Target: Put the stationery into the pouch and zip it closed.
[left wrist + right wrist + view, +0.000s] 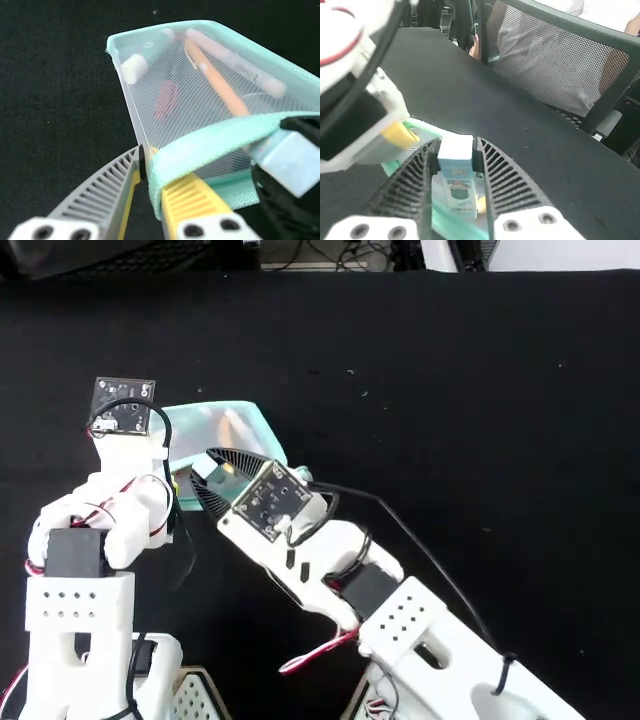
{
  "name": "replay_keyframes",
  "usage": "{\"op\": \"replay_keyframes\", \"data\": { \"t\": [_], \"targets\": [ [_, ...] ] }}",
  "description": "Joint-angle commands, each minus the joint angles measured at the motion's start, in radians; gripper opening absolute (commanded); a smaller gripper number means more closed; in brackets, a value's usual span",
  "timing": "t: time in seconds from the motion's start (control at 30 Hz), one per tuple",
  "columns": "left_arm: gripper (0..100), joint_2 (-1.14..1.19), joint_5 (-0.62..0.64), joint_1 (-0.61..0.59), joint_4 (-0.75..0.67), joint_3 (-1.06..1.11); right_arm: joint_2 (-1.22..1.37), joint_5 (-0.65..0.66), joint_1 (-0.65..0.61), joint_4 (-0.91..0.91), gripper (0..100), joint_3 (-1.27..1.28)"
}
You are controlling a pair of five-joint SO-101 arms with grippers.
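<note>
Pouch (215, 428) of clear mesh with mint edging is held above the black table (450, 390), its open rim pinched between the left gripper's (145, 158) yellow and grey fingers. The right gripper (457, 145) clamps a small pale-blue box (456, 172) at the pouch's open end; the box's printed label is too small to read. Through the mesh, the left wrist view shows an orange pencil (217, 82), a white pen (235, 62), a green marker with a white cap (134, 67) and a red clip (165, 97) inside.
</note>
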Motion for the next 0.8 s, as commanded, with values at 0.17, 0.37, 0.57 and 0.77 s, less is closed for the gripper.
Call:
{"op": "replay_keyframes", "data": {
  "t": [0.17,0.37,0.57,0.77],
  "targets": [
    [3,-0.011,-0.005,-0.012,0.017,-0.045,0.068,0.015,0.086,-0.002,1.2,0.079],
    [3,-0.011,-0.005,-0.012,0.015,-0.045,0.064,0.146,0.06,-0.002,1.2,0.12],
    [3,-0.011,-0.005,-0.012,0.017,-0.045,0.062,0.153,-0.017,-0.11,1.2,0.097],
    [3,-0.011,-0.005,-0.012,0.017,-0.047,0.067,0.146,-0.014,-0.315,1.2,0.113]
  ]
}}
